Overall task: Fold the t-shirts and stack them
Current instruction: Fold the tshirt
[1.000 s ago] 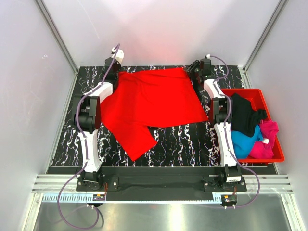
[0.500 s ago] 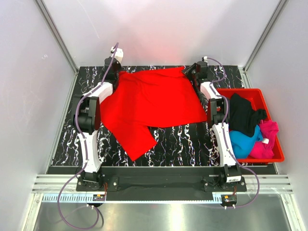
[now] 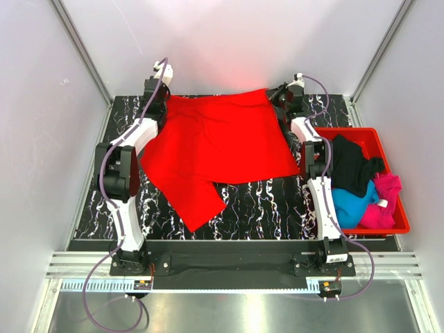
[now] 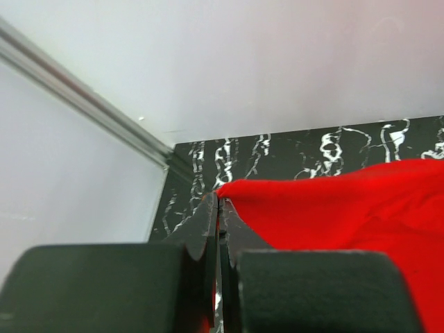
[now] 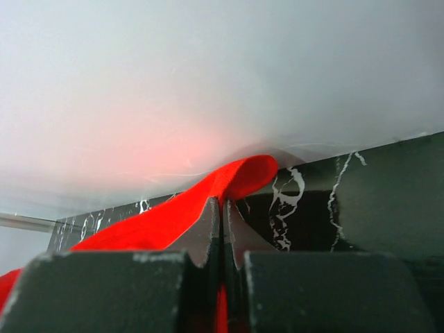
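Red tee (image 3: pixel 222 149) lies spread over the marbled table (image 3: pixel 270 205) at frame centre, one sleeve trailing toward lower left, its far edge raised at both top corners. L gripper (image 4: pixel 219 205) is clenched on the tee's upper-left corner and R gripper (image 5: pixel 222 205) on the upper-right one, with cloth between the fingers in both wrist views. A black tee (image 3: pixel 350 163), blue tee (image 3: pixel 349 205) & pink tee (image 3: pixel 386 198) sit bunched in the red bin (image 3: pixel 378 230) at right.

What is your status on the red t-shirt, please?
Left gripper shut on red t-shirt. Right gripper likewise. Red bin at right, not obstructing.
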`<action>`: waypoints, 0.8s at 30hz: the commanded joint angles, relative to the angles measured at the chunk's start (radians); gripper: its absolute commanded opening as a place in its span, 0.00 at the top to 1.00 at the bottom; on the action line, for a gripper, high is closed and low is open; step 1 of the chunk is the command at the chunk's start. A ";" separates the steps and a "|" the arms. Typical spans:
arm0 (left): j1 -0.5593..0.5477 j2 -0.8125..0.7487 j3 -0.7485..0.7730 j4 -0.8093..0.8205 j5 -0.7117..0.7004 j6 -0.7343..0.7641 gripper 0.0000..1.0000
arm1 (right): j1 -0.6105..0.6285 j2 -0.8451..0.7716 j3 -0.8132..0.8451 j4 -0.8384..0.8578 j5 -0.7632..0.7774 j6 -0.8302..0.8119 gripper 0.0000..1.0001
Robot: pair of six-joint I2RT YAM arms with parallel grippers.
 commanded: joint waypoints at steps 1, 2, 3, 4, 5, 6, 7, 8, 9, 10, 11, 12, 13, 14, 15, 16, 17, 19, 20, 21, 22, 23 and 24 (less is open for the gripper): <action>-0.003 -0.078 -0.034 0.048 -0.058 0.038 1.00 | -0.014 -0.103 -0.018 0.091 -0.023 -0.033 1.00; -0.003 -0.086 -0.043 0.051 -0.068 0.043 1.00 | -0.017 -0.113 -0.035 0.097 -0.024 -0.037 1.00; -0.001 -0.091 -0.045 0.050 -0.080 0.046 1.00 | -0.020 -0.117 -0.041 0.105 -0.026 -0.042 1.00; 0.003 -0.095 -0.046 0.048 -0.086 0.049 1.00 | -0.022 -0.121 -0.049 0.109 -0.029 -0.045 1.00; 0.006 -0.098 -0.046 0.045 -0.088 0.046 1.00 | -0.022 -0.129 -0.060 0.114 -0.029 -0.045 1.00; 0.009 -0.106 -0.045 0.042 -0.094 0.043 1.00 | -0.028 -0.130 -0.064 0.122 -0.034 -0.045 1.00; 0.014 -0.109 -0.043 0.040 -0.097 0.037 1.00 | -0.030 -0.133 -0.067 0.126 -0.040 -0.044 1.00; 0.016 -0.111 -0.042 0.039 -0.097 0.035 1.00 | -0.033 -0.137 -0.073 0.131 -0.044 -0.042 1.00; 0.017 -0.115 -0.040 0.039 -0.094 0.035 1.00 | -0.036 -0.137 -0.079 0.144 -0.057 -0.039 1.00; 0.017 -0.118 -0.040 0.037 -0.089 0.038 1.00 | -0.037 -0.141 -0.084 0.149 -0.061 -0.039 1.00; 0.017 -0.121 -0.039 0.036 -0.085 0.037 1.00 | -0.037 -0.146 -0.099 0.154 -0.063 -0.037 1.00; 0.017 -0.123 -0.040 0.024 -0.077 0.035 1.00 | -0.039 -0.150 -0.110 0.163 -0.070 -0.037 1.00; 0.016 -0.132 -0.043 0.019 -0.074 0.032 1.00 | -0.040 -0.156 -0.121 0.171 -0.073 -0.036 1.00; 0.016 -0.138 -0.051 0.014 -0.072 0.034 1.00 | -0.039 -0.167 -0.153 0.178 -0.077 -0.036 1.00; 0.016 -0.144 -0.059 0.010 -0.077 0.035 1.00 | -0.039 -0.173 -0.170 0.195 -0.077 -0.036 1.00; 0.016 -0.163 -0.078 0.010 -0.078 0.034 1.00 | -0.039 -0.181 -0.188 0.204 -0.080 -0.034 1.00; 0.016 -0.173 -0.091 0.011 -0.080 0.034 1.00 | -0.042 -0.192 -0.222 0.215 -0.081 -0.031 1.00; 0.016 -0.206 -0.121 0.014 -0.089 0.043 1.00 | -0.040 -0.201 -0.254 0.237 -0.084 -0.027 1.00; 0.016 -0.215 -0.131 0.014 -0.091 0.041 1.00 | -0.042 -0.207 -0.261 0.240 -0.087 -0.027 1.00; 0.016 -0.223 -0.140 0.013 -0.094 0.043 1.00 | -0.043 -0.212 -0.267 0.247 -0.095 -0.025 1.00; 0.016 -0.233 -0.151 0.010 -0.092 0.041 1.00 | -0.043 -0.216 -0.274 0.247 -0.098 -0.027 1.00; 0.016 -0.244 -0.155 0.007 -0.091 0.043 1.00 | -0.043 -0.218 -0.279 0.250 -0.100 -0.025 1.00; 0.016 -0.247 -0.160 -0.001 -0.092 0.041 1.00 | -0.042 -0.219 -0.282 0.252 -0.106 -0.027 1.00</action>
